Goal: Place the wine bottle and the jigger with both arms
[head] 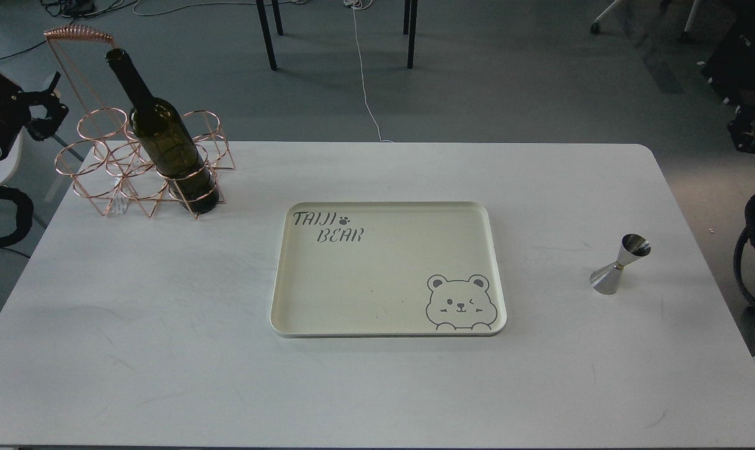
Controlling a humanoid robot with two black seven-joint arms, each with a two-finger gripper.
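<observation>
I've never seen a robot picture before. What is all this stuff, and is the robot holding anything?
This picture is taken from the robot's own head, looking down at a white table. The black thing at the left edge is its left gripper, too dark to tell if it is open; it holds nothing. Its right gripper is partly in view at the right edge. A green bottle stands in a copper wire rack. In the middle lies a tray with a bear drawing, nothing on it. The little steel cup on the right is a jigger.
</observation>
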